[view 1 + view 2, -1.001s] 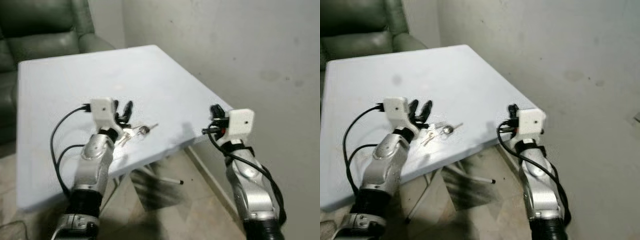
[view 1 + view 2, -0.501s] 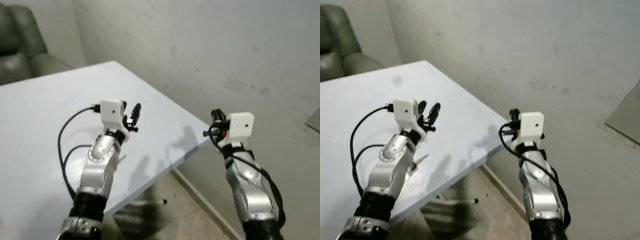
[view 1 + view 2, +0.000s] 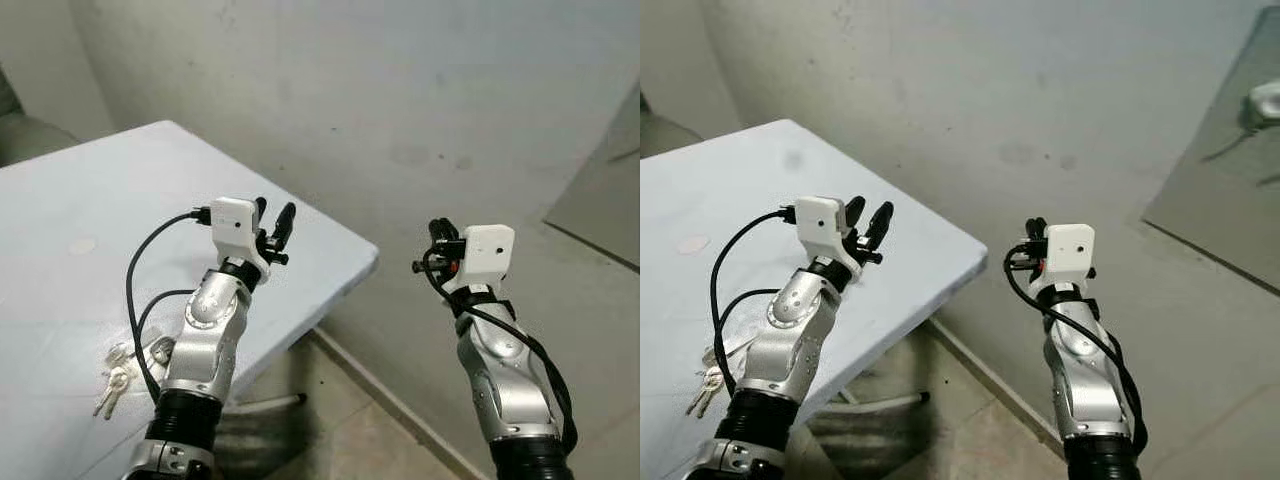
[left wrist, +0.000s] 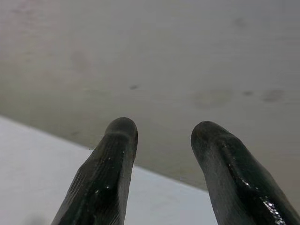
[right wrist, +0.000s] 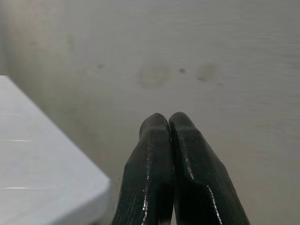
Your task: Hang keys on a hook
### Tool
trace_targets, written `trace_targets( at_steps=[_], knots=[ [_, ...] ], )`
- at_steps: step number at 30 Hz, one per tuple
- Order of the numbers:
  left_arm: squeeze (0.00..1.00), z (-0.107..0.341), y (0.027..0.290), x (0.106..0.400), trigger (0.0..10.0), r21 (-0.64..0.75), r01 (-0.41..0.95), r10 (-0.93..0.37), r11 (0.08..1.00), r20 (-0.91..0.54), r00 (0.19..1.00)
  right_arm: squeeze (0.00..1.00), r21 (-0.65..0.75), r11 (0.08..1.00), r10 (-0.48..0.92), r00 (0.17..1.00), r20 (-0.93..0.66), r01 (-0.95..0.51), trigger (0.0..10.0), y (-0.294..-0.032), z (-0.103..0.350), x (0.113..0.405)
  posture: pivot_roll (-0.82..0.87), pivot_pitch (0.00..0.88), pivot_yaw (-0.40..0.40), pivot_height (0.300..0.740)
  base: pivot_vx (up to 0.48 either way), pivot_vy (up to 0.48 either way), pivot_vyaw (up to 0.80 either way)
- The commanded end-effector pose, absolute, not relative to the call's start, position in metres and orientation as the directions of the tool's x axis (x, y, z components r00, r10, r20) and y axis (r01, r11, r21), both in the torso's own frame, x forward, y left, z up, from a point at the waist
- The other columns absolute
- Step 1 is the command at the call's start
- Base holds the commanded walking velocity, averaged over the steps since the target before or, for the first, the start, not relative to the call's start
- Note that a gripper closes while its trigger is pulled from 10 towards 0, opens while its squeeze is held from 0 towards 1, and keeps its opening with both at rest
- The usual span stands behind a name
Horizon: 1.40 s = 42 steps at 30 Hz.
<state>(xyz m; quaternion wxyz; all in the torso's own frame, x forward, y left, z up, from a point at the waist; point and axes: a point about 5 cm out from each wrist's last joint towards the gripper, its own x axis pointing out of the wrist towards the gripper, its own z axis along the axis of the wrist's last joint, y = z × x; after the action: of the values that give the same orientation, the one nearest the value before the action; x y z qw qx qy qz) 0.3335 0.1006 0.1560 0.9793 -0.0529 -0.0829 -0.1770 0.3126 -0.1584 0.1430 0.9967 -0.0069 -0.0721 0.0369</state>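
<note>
A bunch of silver keys (image 3: 118, 375) lies on the white table (image 3: 90, 200), near its front edge beside my left forearm. My left gripper (image 3: 272, 218) is raised above the table's right part and points at the wall; its two black fingers (image 4: 105, 173) stand apart with nothing between them. My right gripper (image 3: 437, 232) is held up off the table's right corner, facing the grey wall; in the right wrist view its fingers (image 5: 150, 164) are pressed together and hold nothing.
A grey plastered wall (image 3: 400, 90) fills the background. A slanted grey panel (image 3: 1230, 160) leans at the right, with a pale fitting (image 3: 1265, 100) near its top. The table's corner (image 3: 368, 262) juts toward the wall; tiled floor (image 3: 330, 420) lies below.
The camera has swung to the right: the sofa has almost left the view and the wall panel has come in. The keys now lie lower left, beside my left forearm.
</note>
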Motion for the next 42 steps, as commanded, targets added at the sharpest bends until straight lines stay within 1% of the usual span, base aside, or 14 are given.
trace_targets(
  at_steps=[1, 4, 7, 11, 14, 18, 22, 25, 35, 40, 42],
  knots=[
    [0.00, 0.1609, 0.1007, 0.3322, 10.0, -0.060, 0.366, -0.348, 0.929, 0.206, 0.915, 0.00, -0.017, 0.998, 0.061, 0.987, 0.147, -0.059, 10.0, -0.1607, 0.1461, 0.3135, -0.03, 0.000, -0.031, 0.740, 0.000, 0.000, -0.65],
    [0.00, 0.1606, 0.1019, 0.3324, 10.0, -0.101, 0.367, -0.342, 0.925, 0.206, 0.917, 0.00, -0.017, 0.998, 0.062, 0.987, 0.148, -0.060, 10.0, -0.1606, 0.1464, 0.3137, -0.03, 0.000, -0.031, 0.740, 0.000, 0.000, -0.65],
    [0.00, 0.1626, 0.1020, 0.3318, 10.0, -0.092, 0.370, -0.343, 0.925, 0.224, 0.912, 0.00, -0.018, 0.998, 0.064, 0.987, 0.147, -0.062, 10.0, -0.1604, 0.1466, 0.3139, -0.03, 0.000, -0.032, 0.740, 0.000, 0.000, -0.65],
    [0.00, 0.1630, 0.1014, 0.3325, 10.0, -0.122, 0.359, -0.329, 0.925, 0.212, 0.920, 0.00, -0.018, 0.998, 0.063, 0.987, 0.146, -0.061, 10.0, -0.1604, 0.1465, 0.3139, -0.03, 0.000, -0.033, 0.740, 0.000, 0.000, -0.65],
    [0.00, 0.1613, 0.1014, 0.3344, 10.0, -0.107, 0.346, -0.324, 0.932, 0.182, 0.928, 0.00, -0.017, 0.998, 0.061, 0.988, 0.145, -0.059, 10.0, -0.1606, 0.1465, 0.3138, -0.03, 0.000, -0.033, 0.740, 0.000, 0.000, -0.65],
    [0.00, 0.1640, 0.1007, 0.3339, 10.0, -0.113, 0.374, -0.347, 0.920, 0.204, 0.915, 0.00, -0.015, 0.998, 0.061, 0.988, 0.145, -0.059, 10.0, -0.1596, 0.1466, 0.3143, -0.03, 0.000, -0.031, 0.740, 0.000, 0.000, -0.65],
    [0.00, 0.1649, 0.1009, 0.3337, 10.0, -0.110, 0.373, -0.345, 0.921, 0.207, 0.915, 0.00, -0.015, 0.998, 0.060, 0.988, 0.145, -0.059, 10.0, -0.1594, 0.1462, 0.3139, -0.03, 0.000, -0.032, 0.740, 0.301, 0.000, -0.65],
    [0.00, 0.1645, 0.1016, 0.3335, 10.0, -0.112, 0.343, -0.316, 0.933, 0.203, 0.927, 0.00, -0.016, 0.998, 0.059, 0.988, 0.143, -0.058, 10.0, -0.1595, 0.1454, 0.3130, -0.03, 0.000, -0.031, 0.740, 0.000, 0.000, -0.65],
    [0.00, 0.1644, 0.1005, 0.3322, 10.0, -0.095, 0.348, -0.323, 0.933, 0.211, 0.923, 0.00, -0.016, 0.998, 0.058, 0.989, 0.138, -0.057, 10.0, -0.1595, 0.1440, 0.3119, -0.03, 0.000, -0.032, 0.740, 0.000, 0.000, -0.65],
    [0.00, 0.1657, 0.1004, 0.3302, 10.0, -0.092, 0.383, -0.354, 0.919, 0.231, 0.906, 0.00, -0.015, 0.998, 0.060, 0.989, 0.135, -0.058, 10.0, -0.1591, 0.1432, 0.3116, -0.03, 0.000, -0.032, 0.740, 0.000, 0.000, -0.65],
    [0.00, 0.1645, 0.1011, 0.3307, 10.0, -0.058, 0.382, -0.362, 0.922, 0.215, 0.907, 0.00, -0.017, 0.998, 0.060, 0.989, 0.135, -0.058, 10.0, -0.1590, 0.1429, 0.3116, -0.03, 0.000, -0.032, 0.740, 0.000, 0.000, -0.65]
  ],
)
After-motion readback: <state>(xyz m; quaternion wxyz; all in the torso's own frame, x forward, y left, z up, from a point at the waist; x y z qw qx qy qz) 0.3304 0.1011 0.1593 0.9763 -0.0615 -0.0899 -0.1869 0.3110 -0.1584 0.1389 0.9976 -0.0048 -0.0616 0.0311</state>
